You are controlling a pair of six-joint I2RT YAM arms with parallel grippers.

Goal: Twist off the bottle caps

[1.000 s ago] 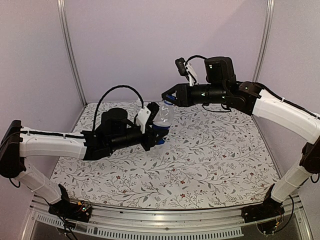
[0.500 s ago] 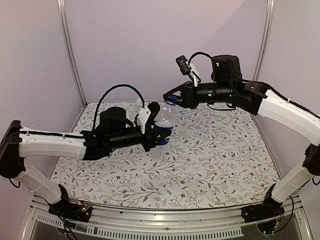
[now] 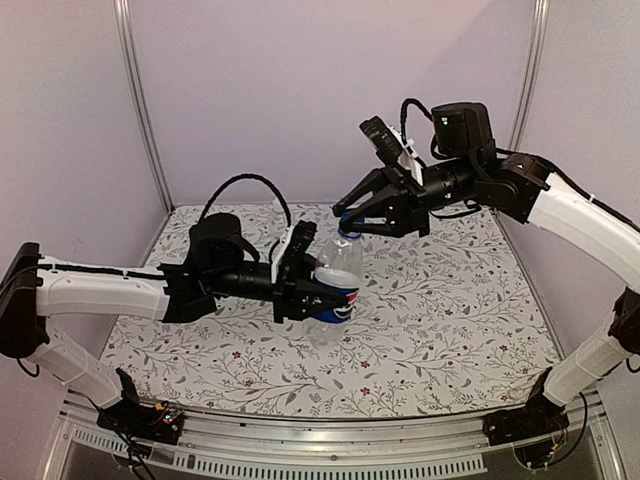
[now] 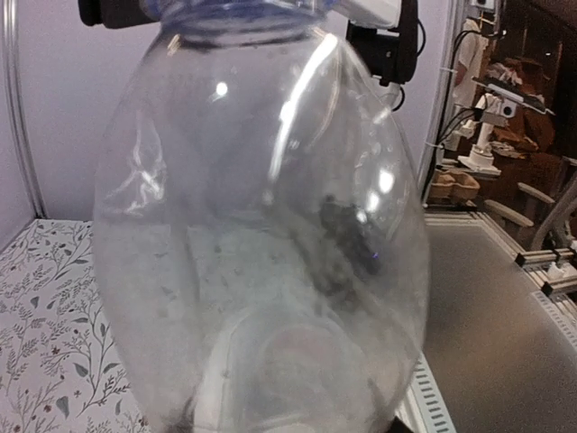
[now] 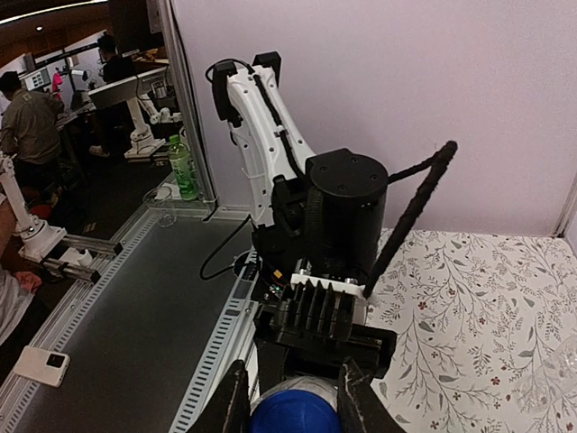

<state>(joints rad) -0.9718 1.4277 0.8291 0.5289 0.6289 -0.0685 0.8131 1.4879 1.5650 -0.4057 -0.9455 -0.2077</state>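
Observation:
The Pepsi bottle, clear with a blue-red-white label, is held off the table in my left gripper, which is shut on its lower body. The bottle fills the left wrist view, so the fingers there are hidden. Its bright blue cap points up and back. My right gripper comes down onto it from the right and is shut on it. In the right wrist view the two fingers flank the blue cap on both sides. The plain bottle shows only partly behind the left arm's cable.
The flowered tablecloth covers the table, with purple walls behind and at both sides. Metal posts stand at the back corners. The left arm's black cable loops up above its wrist. A clear object shows at the right wrist view's edge.
The left arm has carried the Pepsi bottle right and toward the front. The right gripper has followed, staying on the blue cap, and now tilts more steeply down.

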